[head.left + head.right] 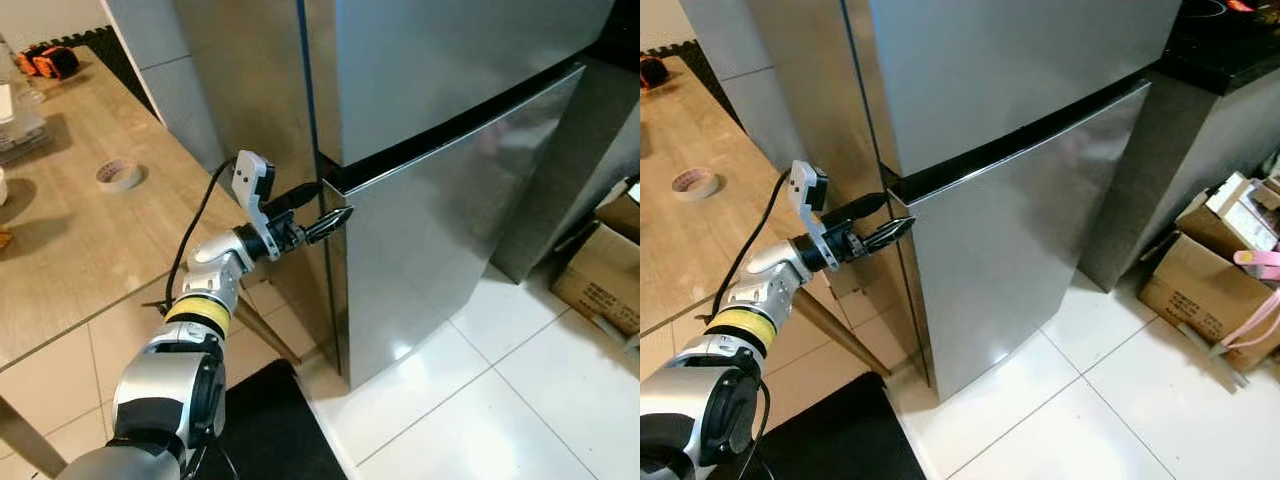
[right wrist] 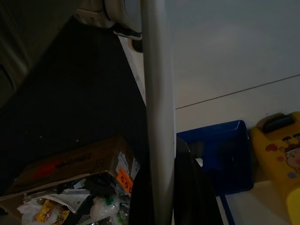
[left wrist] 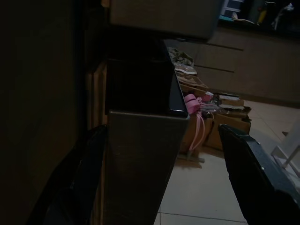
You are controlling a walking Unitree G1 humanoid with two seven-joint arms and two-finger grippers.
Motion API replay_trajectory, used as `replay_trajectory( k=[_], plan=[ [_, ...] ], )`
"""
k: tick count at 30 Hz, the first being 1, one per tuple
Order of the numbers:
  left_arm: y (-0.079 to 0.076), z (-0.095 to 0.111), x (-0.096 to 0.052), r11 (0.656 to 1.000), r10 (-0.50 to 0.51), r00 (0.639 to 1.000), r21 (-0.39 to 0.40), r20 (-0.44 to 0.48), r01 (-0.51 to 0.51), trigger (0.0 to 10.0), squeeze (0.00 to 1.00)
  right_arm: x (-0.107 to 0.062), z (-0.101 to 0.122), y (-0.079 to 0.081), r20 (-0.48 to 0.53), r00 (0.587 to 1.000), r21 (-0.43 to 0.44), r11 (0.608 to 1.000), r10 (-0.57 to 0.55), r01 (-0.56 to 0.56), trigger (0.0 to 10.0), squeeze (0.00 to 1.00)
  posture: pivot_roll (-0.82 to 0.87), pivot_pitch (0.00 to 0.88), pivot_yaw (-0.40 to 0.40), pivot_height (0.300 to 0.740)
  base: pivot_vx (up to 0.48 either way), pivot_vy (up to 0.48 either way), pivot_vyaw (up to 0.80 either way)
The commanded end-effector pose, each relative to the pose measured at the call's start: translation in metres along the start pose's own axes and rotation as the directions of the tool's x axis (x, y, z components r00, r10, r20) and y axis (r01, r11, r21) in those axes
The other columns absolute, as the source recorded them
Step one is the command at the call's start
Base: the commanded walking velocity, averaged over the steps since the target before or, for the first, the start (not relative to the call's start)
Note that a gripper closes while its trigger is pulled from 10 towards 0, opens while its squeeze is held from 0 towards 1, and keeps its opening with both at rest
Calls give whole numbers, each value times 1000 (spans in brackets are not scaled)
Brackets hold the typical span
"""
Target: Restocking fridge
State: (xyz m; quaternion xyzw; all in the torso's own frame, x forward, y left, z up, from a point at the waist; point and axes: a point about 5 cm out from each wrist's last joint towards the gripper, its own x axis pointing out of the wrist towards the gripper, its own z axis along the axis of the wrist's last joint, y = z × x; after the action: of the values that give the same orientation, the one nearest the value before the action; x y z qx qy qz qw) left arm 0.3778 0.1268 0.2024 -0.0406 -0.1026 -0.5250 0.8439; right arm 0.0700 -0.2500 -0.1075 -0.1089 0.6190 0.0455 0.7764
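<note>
With its fingers spread wide, the left gripper (image 1: 322,208) straddles the top corner of the fridge's lower door (image 1: 450,220). The dim left wrist view suggests the door edge sits between them, seemingly untouched.

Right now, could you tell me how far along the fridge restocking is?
Very early. Nothing looks done: both fridge doors are shut, and no groceries are in a hand. In hand: the left hand is at the corner of the lower fridge door, fingers open on either side of its edge beside the dark gap under the upper door. Left: pulling the door open, fetching items, loading them and closing it.
</note>
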Motion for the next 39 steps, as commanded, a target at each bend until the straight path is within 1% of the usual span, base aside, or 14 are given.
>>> replay_trajectory(
  k=[1,12,15,18,21,23,27,29,30,31,34,36,37,39],
  plan=[
    [-22,-15,19,984,-177,983,-30,-52,176,10000,0,0,-5,5,-13,1000,29,1000,7,-7,10000,0,-179,149,74,740,0,0,0],
    [-30,-19,22,970,-240,970,-51,-46,238,10000,0,0,-3,4,-9,1000,38,999,3,-3,10000,0,-175,144,77,740,0,0,0],
    [-58,-33,30,912,-397,918,-117,-14,393,10000,0,1,-2,4,-7,1000,39,999,4,-4,10000,0,-173,139,75,740,0,0,0],
    [-65,-37,31,893,-436,900,-130,-10,431,10000,0,1,-2,4,-7,1000,39,999,4,-4,10000,0,-171,136,74,740,0,0,0],
    [-88,-47,29,834,-532,847,-172,5,525,10000,0,1,1,4,-2,1000,39,999,5,-5,10000,0,-169,128,71,740,0,0,0],
    [-95,-49,25,832,-527,849,-186,28,522,10000,0,1,4,4,3,1000,40,999,6,-6,10000,0,-163,120,70,740,0,0,0],
    [-93,-47,17,853,-476,877,-209,68,479,10000,0,2,6,4,6,1000,40,999,6,-6,10000,0,-160,115,68,740,0,0,0],
    [-89,-52,2,882,-409,911,-232,54,410,10000,0,2,7,4,8,1000,39,999,6,-6,10000,0,-152,110,67,740,0,0,0],
    [-89,-52,2,882,-409,911,-232,54,410,10000,0,2,7,4,8,1000,39,999,6,-6,10000,0,-152,110,67,740,0,0,0],
    [-81,-64,-20,916,-322,947,-255,-2,311,10000,0,2,9,4,10,1000,38,999,6,-6,10000,0,-150,105,68,740,0,0,0],
    [-78,-69,-30,926,-286,958,-263,-29,269,10000,0,2,9,4,11,1000,38,999,6,-6,10000,0,-150,105,68,740,0,0,0],
    [-71,-84,-53,946,-185,977,-291,-108,146,10000,0,2,11,4,14,1000,37,999,6,-6,10000,0,-145,98,71,740,0,0,0],
    [-68,-99,-71,949,-110,977,-312,-183,49,10000,0,2,13,4,24,1000,37,999,6,-7,10000,0,-142,94,69,740,0,0,0],
    [-69,-121,-99,940,-2,951,-325,-310,-104,10000,0,2,18,5,46,999,35,999,9,-11,10000,0,-140,90,68,740,0,0,0]
  ],
)
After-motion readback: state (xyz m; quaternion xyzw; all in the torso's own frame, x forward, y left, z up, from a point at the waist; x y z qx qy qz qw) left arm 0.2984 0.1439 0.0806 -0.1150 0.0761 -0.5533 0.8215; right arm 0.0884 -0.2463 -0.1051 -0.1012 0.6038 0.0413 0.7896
